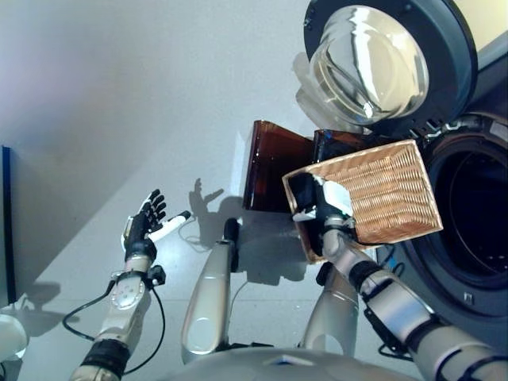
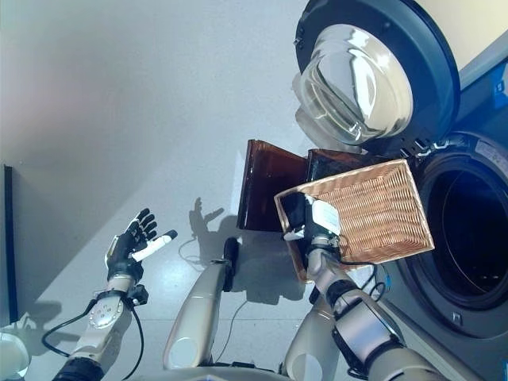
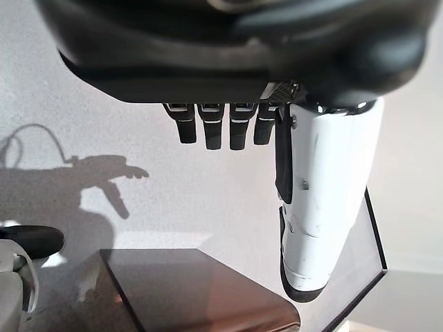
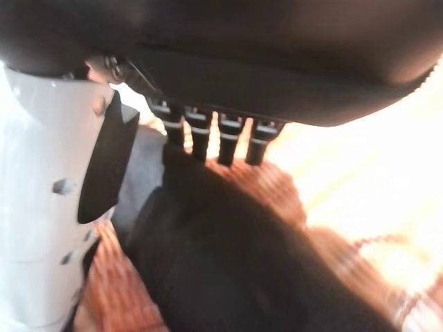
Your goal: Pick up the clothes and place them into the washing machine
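The wicker basket (image 1: 389,190) lies on the dark brown box (image 1: 274,163) beside the washing machine, whose drum opening (image 1: 476,214) is at the right. A dark cloth (image 1: 298,189) lies in the basket's near corner and also shows in the right wrist view (image 4: 228,263). My right hand (image 1: 325,208) reaches into that corner, its fingers (image 4: 208,138) straight over the dark cloth and its thumb out to the side. My left hand (image 1: 143,226) hangs open and empty over the grey floor, far to the left.
The washer's round door (image 1: 381,63) stands open above the basket. A dark panel (image 1: 6,230) stands at the left edge, with a white object (image 1: 8,337) below it. The brown box also shows in the left wrist view (image 3: 201,290).
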### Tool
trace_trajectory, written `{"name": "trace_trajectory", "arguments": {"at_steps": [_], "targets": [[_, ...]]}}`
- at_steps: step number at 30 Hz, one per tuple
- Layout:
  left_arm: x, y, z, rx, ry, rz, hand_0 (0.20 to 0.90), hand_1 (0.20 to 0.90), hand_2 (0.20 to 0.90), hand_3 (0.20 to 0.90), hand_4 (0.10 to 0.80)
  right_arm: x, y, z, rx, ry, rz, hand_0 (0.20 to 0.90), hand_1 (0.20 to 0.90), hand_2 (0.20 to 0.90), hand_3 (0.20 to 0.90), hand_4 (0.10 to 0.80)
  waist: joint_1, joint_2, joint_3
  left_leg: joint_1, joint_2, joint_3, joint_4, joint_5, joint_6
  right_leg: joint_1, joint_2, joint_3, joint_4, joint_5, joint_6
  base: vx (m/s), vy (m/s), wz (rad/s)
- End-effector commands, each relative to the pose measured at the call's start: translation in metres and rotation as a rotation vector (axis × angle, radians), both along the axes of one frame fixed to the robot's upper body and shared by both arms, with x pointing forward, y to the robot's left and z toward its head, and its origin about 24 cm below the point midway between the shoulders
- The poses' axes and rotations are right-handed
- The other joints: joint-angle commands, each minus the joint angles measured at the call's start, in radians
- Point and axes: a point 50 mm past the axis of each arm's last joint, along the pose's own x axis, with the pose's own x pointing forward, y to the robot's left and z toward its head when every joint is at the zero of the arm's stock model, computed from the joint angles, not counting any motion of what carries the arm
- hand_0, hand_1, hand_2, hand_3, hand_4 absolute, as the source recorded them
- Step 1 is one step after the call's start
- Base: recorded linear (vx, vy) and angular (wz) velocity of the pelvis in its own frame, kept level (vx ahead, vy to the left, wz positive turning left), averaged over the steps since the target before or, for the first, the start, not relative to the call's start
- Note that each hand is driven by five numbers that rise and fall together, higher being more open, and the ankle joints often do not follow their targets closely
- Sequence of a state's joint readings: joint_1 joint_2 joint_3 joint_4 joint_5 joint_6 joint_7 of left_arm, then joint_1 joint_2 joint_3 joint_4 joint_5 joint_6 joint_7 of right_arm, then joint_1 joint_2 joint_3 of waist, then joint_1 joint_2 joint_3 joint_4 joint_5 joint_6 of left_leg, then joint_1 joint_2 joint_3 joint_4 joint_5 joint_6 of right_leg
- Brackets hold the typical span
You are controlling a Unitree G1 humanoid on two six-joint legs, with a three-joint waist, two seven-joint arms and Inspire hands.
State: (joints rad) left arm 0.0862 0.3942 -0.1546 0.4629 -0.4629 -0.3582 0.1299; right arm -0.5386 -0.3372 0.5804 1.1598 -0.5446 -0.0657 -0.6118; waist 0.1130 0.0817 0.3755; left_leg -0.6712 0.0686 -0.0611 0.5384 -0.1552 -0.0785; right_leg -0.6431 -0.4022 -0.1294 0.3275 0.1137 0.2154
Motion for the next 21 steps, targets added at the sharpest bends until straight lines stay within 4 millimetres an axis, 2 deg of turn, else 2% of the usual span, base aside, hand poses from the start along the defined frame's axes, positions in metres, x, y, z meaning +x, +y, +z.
{"name": "trace_trajectory", "arguments": {"at_steps": [1,5,7,15,21], "targets": [[-0.009,0.032,0.033,0.097,-0.151,0.019,0.9,0.9,0.9,0.9,0.8,-0.004,-0.041,0.01,-0.365,-0.014,0.03,0.9,0.9,0.9,0.9,0.8,0.002,-0.007,-0.007,-0.012,0.036,-0.048,-0.126,0.133,-0.091,0.006,-0.051,0.068,0.083,-0.011,0.037,0.0,0.0,0.0],[-0.008,0.031,0.03,0.08,-0.143,0.019,0.9,0.9,0.9,0.9,0.8,-0.006,-0.056,0.014,-0.401,-0.018,-0.008,0.9,0.9,0.9,0.9,0.8,-0.012,-0.021,-0.004,-0.013,0.039,-0.046,-0.126,0.134,-0.091,-0.002,-0.046,0.075,0.084,-0.009,0.036,-0.002,0.0,-0.02],[-0.008,0.031,0.029,0.078,-0.141,0.024,0.9,0.9,0.9,0.9,0.8,-0.006,-0.056,0.014,-0.388,-0.019,-0.017,0.9,0.9,0.9,0.9,0.8,-0.014,-0.023,-0.003,-0.013,0.04,-0.045,-0.126,0.133,-0.09,-0.003,-0.045,0.076,0.085,-0.009,0.036,0.0,0.0,0.0],[-0.006,0.03,0.033,0.072,-0.166,0.042,0.9,0.9,0.9,0.9,0.8,-0.002,-0.042,0.012,-0.377,-0.026,0.016,0.9,0.9,0.9,0.9,0.8,-0.022,-0.025,-0.002,-0.008,0.046,-0.039,-0.124,0.132,-0.092,-0.007,-0.042,0.085,0.085,-0.009,0.034,0.0,-0.004,-0.02],[-0.006,0.031,0.031,0.074,-0.161,0.067,0.9,0.9,0.9,0.9,0.8,-0.004,-0.036,0.007,-0.234,-0.033,-0.072,0.9,0.9,0.9,0.9,0.8,-0.026,-0.026,-0.004,-0.007,0.048,-0.036,-0.121,0.132,-0.093,-0.005,-0.04,0.088,0.084,-0.007,0.033,0.0,0.0,0.0]]}}
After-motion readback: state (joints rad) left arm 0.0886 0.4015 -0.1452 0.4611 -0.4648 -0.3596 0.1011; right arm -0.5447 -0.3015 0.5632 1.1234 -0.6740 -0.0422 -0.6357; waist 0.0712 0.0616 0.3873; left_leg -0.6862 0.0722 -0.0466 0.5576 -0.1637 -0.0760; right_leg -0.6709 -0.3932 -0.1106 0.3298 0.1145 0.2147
